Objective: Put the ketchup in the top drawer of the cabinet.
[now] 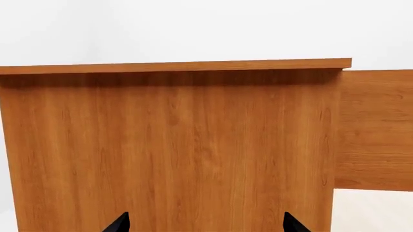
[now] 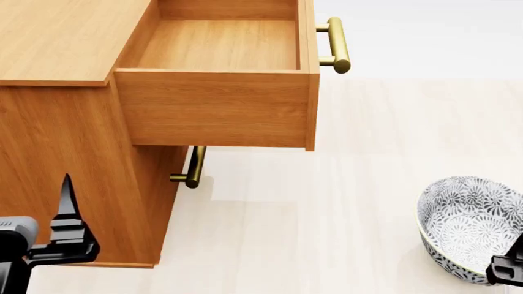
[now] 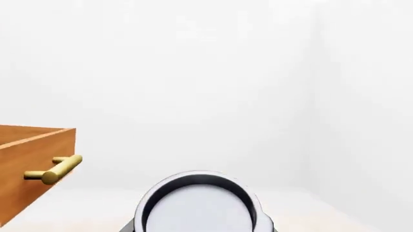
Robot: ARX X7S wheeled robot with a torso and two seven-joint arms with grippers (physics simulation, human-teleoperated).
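Note:
The cabinet (image 2: 57, 37) stands at the left. Its top drawer (image 2: 212, 107) is pulled out, and its inside is bare wood. The drawer's brass handle (image 2: 339, 43) is at its front. In the right wrist view the ketchup's silver-grey lid (image 3: 197, 208) sits close up between my right gripper's jaws, with the drawer (image 3: 32, 164) off to one side. In the head view only a bit of the right gripper (image 2: 506, 269) shows at the lower right edge; the can is hidden there. My left gripper (image 1: 208, 224) is open and empty, facing the cabinet's side (image 1: 174, 145).
A grey-patterned bowl (image 2: 470, 223) sits on the pale floor at the right, beside my right gripper. The lower drawer's brass handle (image 2: 195, 166) sticks out under the open drawer. My left gripper (image 2: 70, 226) is by the cabinet's near lower corner.

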